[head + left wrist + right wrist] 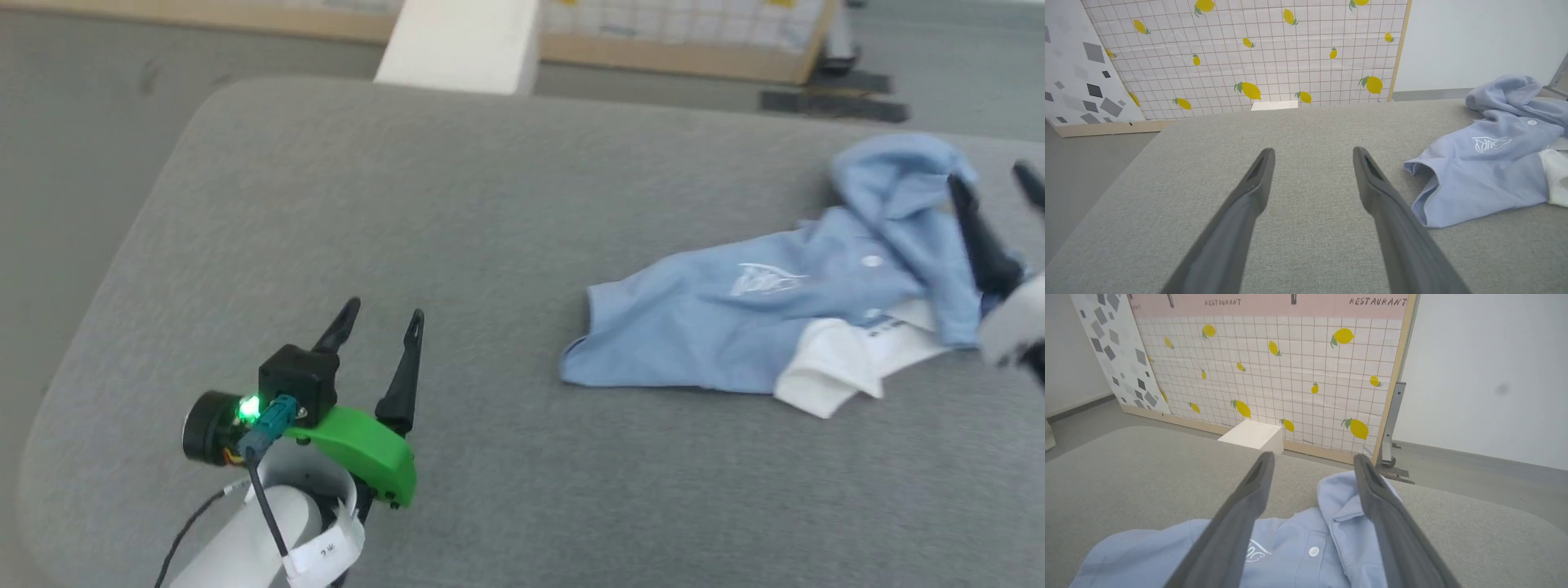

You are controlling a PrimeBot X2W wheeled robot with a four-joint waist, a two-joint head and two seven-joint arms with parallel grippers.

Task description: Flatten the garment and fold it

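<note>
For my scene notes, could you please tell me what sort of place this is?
Probably a staged indoor robot test room, not a home: a grey padded table holding the crumpled blue garment, a propped lemon-print backdrop board lettered RESTAURANT, and a white box beyond the table.

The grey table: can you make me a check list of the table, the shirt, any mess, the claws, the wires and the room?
Surface: grey fabric-covered table with rounded corners.
Job's things: light blue shirt, crumpled on the robot's right side, not flattened or folded yet.
Clutter: nothing seen.
Claws: left claw open over bare table, apart from the shirt; right claw open above the shirt, holding nothing.
Cables: black cable at the left wrist.
Surroundings: lemon-print panel, white box and white wall beyond the table.
</note>
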